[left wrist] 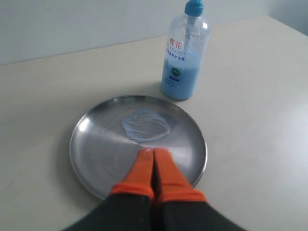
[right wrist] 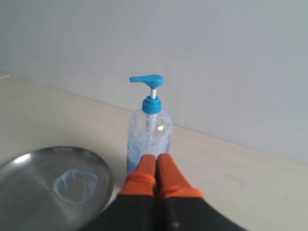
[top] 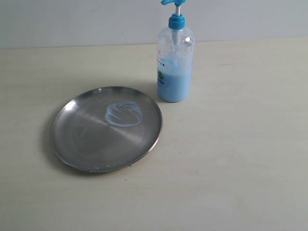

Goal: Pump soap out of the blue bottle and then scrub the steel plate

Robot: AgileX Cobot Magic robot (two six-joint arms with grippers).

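The steel plate (top: 91, 139) lies flat on the pale table, left of centre. A whitish-blue swirl of soap (top: 123, 114) is smeared on its far right part. Just behind the plate's right edge stands the blue bottle (top: 175, 65), upright, with its pump head raised. Neither arm shows in the exterior view. In the left wrist view my left gripper (left wrist: 153, 153) is shut and empty, its orange fingertips over the plate (left wrist: 96, 149), just short of the soap (left wrist: 145, 125). In the right wrist view my right gripper (right wrist: 156, 159) is shut and empty in front of the bottle (right wrist: 149, 132).
A plain light wall (top: 72, 21) runs behind the table's far edge. Bare tabletop (top: 240, 159) spreads to the right of the plate and bottle and along the front.
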